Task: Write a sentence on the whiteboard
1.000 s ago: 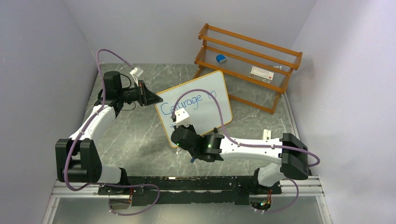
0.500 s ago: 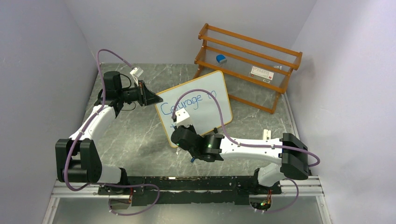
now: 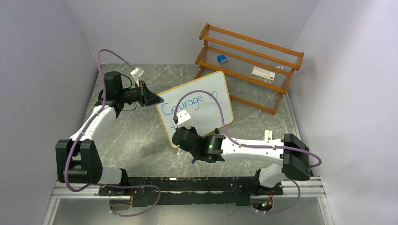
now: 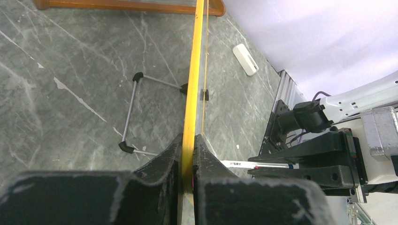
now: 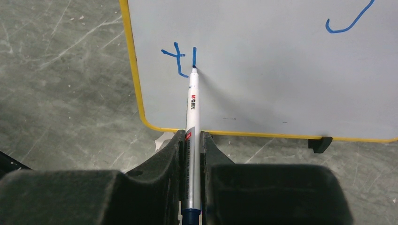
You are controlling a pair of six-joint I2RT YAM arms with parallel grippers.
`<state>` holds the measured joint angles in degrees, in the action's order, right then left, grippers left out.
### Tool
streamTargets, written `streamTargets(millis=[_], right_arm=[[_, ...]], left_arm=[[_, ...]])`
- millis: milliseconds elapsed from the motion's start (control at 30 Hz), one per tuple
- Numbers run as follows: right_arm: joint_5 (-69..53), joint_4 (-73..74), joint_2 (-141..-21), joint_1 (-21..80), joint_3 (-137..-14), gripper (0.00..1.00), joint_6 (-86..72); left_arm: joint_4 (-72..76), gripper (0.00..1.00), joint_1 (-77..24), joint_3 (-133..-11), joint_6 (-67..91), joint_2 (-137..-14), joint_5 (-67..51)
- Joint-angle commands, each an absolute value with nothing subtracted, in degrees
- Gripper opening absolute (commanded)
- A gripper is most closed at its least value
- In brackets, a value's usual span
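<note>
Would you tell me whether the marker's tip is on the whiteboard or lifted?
On it: the marker tip meets the whiteboard at the foot of a blue stroke.

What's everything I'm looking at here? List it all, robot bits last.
whiteboard: one, white with yellow-orange frame, standing mid-table
sentence: partial, blue, on the whiteboard
marker: one, white-barrelled, tip on the whiteboard
rack: one, orange wood, back right
blue object: one, on the rack
white box: one, on the rack
white block: one, table's right side
table: one, grey marble
left gripper: one, black, shut on the whiteboard's edge
right gripper: one, black, shut on the marker
</note>
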<state>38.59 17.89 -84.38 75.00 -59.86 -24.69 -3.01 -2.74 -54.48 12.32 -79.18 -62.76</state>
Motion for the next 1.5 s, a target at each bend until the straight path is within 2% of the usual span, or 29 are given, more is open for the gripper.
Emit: streamTargets(millis=[0, 1467], right_arm=[[38.59, 19.35, -84.20, 74.62, -58.80, 0.00, -26.07], [40.52, 16.63, -83.58, 74.62, -58.93, 0.00, -24.86]], left_arm=[[-6.29, 0.05, -4.43, -53.70, 9.55, -80.10, -59.15], [-6.15, 0.05, -4.44, -53.70, 9.65, -80.26, -59.29]])
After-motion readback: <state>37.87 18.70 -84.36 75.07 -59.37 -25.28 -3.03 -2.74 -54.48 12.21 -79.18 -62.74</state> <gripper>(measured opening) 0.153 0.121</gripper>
